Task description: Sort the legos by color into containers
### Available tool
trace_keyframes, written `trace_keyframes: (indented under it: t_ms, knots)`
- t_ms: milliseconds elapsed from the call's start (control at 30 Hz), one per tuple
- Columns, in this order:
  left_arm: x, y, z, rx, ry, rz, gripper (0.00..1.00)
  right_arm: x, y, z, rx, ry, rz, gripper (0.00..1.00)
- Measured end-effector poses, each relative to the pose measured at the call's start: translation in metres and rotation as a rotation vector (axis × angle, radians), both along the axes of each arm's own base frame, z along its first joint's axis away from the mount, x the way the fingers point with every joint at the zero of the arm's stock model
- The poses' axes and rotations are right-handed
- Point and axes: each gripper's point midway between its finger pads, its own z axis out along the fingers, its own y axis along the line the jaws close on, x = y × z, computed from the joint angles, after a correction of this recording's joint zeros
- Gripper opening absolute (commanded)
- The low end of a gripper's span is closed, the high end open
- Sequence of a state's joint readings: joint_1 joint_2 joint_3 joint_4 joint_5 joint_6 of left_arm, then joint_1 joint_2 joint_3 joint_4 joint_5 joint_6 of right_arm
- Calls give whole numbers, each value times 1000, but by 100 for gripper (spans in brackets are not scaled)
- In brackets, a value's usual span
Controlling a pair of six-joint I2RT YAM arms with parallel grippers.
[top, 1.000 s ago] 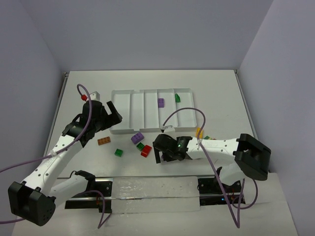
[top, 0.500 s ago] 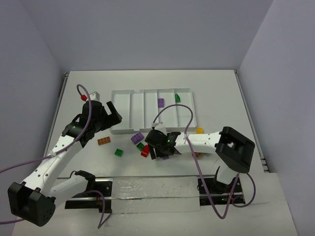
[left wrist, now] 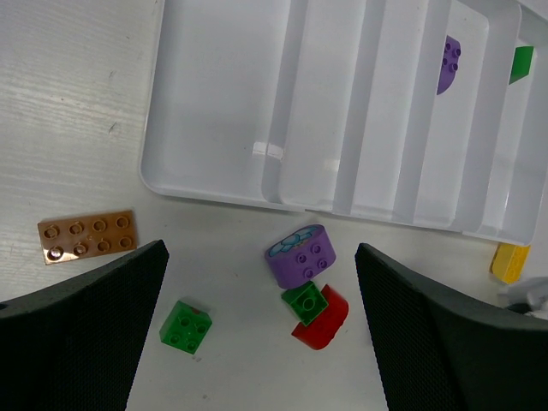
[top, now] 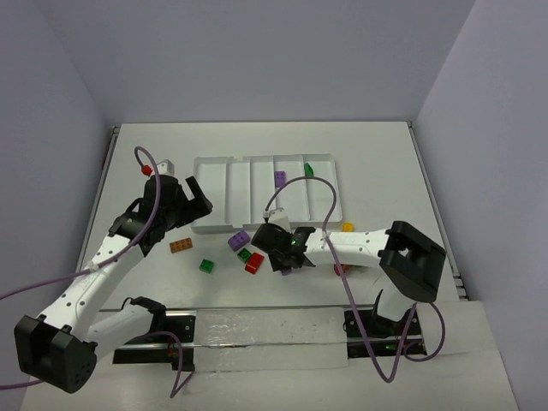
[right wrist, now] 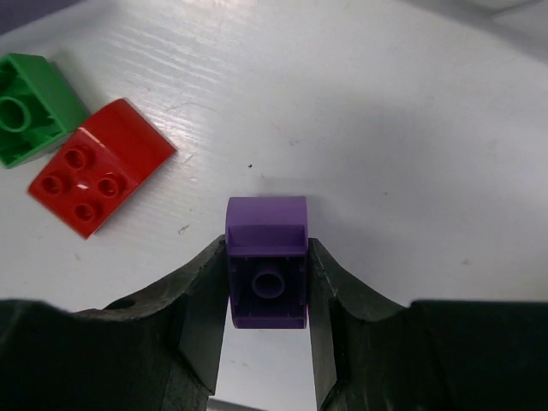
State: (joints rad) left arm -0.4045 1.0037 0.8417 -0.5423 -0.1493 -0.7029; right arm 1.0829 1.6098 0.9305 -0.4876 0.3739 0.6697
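The white worktop [top: 377, 163] carries a shallow white plastic tray [top: 235, 184] in the upper centre of the overhead view, split by ridges into five narrow compartments. The fourth from the left holds a purple studded brick [left wrist: 447, 64], the fifth a green studded brick [left wrist: 521, 64], and the other three show bare plastic. The left tool [left wrist: 259, 257] hangs with its jaws spread wide over the tray's lower left corner. The right tool [right wrist: 267, 248], below the tray at centre frame, is clenched on a small purple hollow-bottomed brick [right wrist: 266, 261] that sits on the worktop. Loose below the tray lie an orange-brown flat plate [left wrist: 87, 236], a rounded purple block [left wrist: 301, 255] and a red brick [left wrist: 324, 315]. A second ago the right tool stood wide apart slightly further right; since then it has moved left and narrowed onto the brick, while the tray's contents and the left arm stayed put.
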Motion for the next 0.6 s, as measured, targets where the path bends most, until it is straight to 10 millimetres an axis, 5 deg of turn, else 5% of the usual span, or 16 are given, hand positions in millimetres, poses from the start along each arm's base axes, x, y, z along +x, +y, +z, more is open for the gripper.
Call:
trace_keyframes:
  t_ms: [133, 367, 600]
  knots:
    - [1, 0, -3, 5, 8, 2, 99, 22, -4, 37, 58, -61, -24, 25]
    - [2, 3, -7, 23, 17, 14, 99, 124, -44, 117, 198, -236, -229, 27]
    - [-10, -30, -4, -14, 5, -195, 96, 194, -43, 142, 256, -299, -285, 30]
